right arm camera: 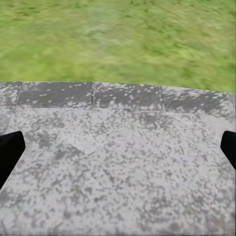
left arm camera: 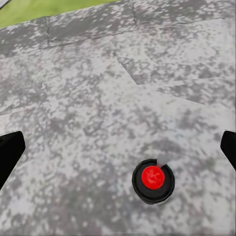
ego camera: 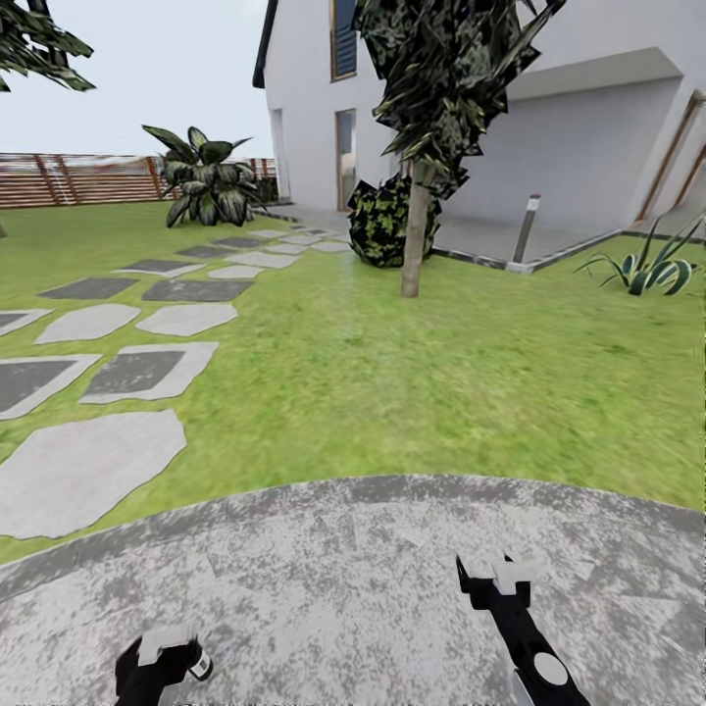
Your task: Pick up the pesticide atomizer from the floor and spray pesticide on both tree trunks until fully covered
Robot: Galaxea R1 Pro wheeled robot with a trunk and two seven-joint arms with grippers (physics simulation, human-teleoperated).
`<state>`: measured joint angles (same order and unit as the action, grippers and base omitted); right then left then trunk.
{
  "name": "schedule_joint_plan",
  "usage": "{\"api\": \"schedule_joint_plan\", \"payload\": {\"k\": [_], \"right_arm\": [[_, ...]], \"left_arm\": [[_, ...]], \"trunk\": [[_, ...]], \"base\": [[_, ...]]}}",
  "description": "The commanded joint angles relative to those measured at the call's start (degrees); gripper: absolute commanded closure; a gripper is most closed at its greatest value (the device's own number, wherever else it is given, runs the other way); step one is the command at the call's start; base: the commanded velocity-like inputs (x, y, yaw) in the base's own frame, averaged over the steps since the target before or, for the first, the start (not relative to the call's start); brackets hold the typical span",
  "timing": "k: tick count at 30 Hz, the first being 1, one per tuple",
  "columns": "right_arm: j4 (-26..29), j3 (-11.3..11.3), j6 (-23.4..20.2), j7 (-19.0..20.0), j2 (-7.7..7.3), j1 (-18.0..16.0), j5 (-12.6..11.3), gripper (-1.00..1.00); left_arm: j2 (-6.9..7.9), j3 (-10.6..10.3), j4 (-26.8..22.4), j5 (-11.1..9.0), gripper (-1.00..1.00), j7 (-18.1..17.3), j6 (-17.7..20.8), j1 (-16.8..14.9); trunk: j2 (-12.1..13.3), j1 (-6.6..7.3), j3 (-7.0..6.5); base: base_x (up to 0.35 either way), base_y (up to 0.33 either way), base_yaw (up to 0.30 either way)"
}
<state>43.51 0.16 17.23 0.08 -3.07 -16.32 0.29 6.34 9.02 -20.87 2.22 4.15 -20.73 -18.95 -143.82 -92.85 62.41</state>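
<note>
The small black pesticide atomizer [left arm camera: 153, 181] with its red nozzle top stands upright on the speckled grey stone paving [left arm camera: 98, 88], beneath the left gripper [left arm camera: 118, 152], whose black fingers [left arm camera: 10, 150] are spread wide, empty. The right gripper [right arm camera: 118, 152] gapes equally, holding nothing.

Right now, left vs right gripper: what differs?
The left gripper hangs over the pesticide atomizer, whose red top shows from above; the right gripper has bare grey paving beneath it. In the head view the left gripper sits lower and nearer the picture's bottom edge, while the right gripper reaches further forward. Shared: both are open, black-fingered, and over the paving.
</note>
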Motion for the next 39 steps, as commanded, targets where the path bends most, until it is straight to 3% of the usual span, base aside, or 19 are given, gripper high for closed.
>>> {"api": "schedule_joint_plan", "payload": {"k": [1,31,39], "right_arm": [[0.0,0.0,0.2,0.0,-0.01,0.0,0.0,-1.00],[0.1,0.0,0.2,0.0,-0.01,0.0,0.1,-1.00],[0.1,-0.1,0.2,0.0,-0.01,0.0,0.1,-1.00]], "left_arm": [[-0.01,0.1,0.0,0.2,-1.00,0.1,-0.2,0.0],[0.07,0.1,0.0,0.2,-1.00,0.1,-0.2,0.0],[-0.33,-0.1,0.0,0.3,-1.00,0.2,-0.6,0.0]], "trunk": [[0.0,-0.01,0.27],[-0.4,-0.78,6.83],[-0.4,-0.78,6.59]], "base": [[0.000,0.000,-0.045],[0.000,0.000,-0.032],[0.000,0.000,-0.241]]}}
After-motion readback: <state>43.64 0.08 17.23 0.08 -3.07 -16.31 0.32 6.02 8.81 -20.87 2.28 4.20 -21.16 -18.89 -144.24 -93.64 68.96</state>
